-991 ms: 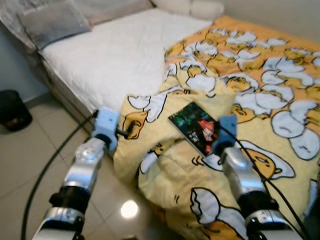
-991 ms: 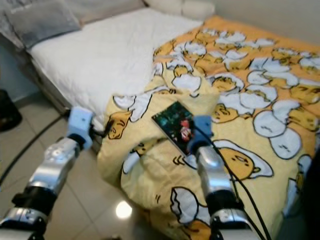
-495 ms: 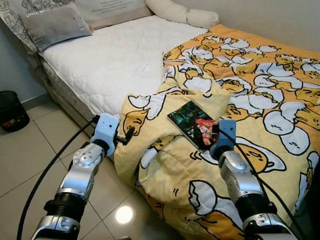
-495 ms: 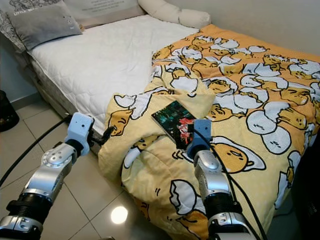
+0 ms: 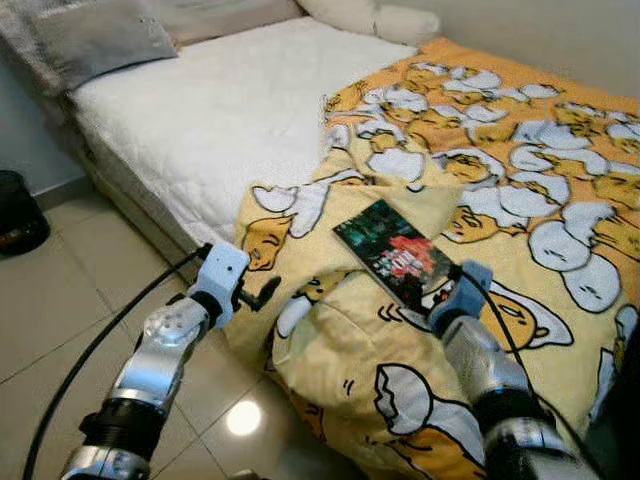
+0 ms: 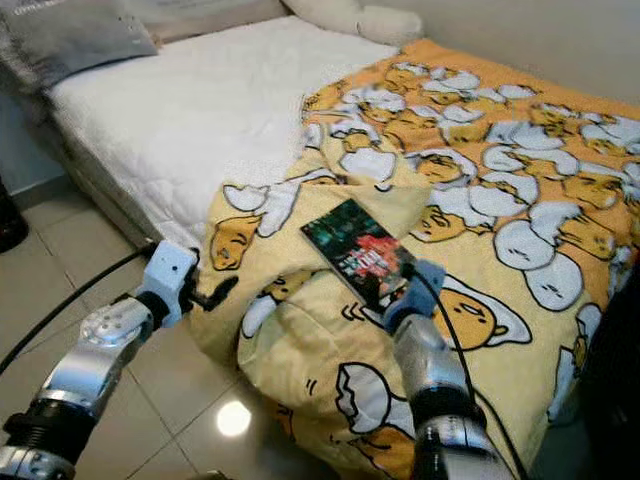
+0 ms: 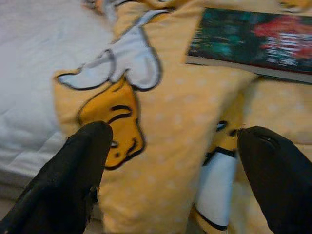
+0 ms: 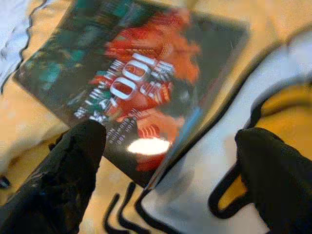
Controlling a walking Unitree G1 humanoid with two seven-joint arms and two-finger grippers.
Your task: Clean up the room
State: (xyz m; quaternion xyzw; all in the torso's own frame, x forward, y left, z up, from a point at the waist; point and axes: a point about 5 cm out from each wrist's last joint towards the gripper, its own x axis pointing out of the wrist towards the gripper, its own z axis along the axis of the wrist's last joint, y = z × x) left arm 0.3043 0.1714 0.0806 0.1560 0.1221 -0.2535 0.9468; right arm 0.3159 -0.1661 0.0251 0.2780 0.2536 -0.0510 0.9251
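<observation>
Right wrist view shows the right pincer point(image 8: 168, 170) open, its black tips wide apart, right over the near corner of the book point(image 5: 398, 254). Its long side runs slantwise across the yellow blanket point(image 5: 360, 350) on the bed point(image 5: 200, 120). It looks dark, shiny, flat. The left pincer point(image 7: 170, 170), open too, is farther off.

Book point(image 5: 398, 255): near corner hidden behind right hand's blue wrist mount; small cover lettering blurred in right wrist view
Dark bin point(image 5: 18, 210): cut by left frame edge
Grey pillow point(image 5: 95, 38): top cropped, soft focus
Duvet point(image 6: 500, 230): right side runs out of frame
</observation>
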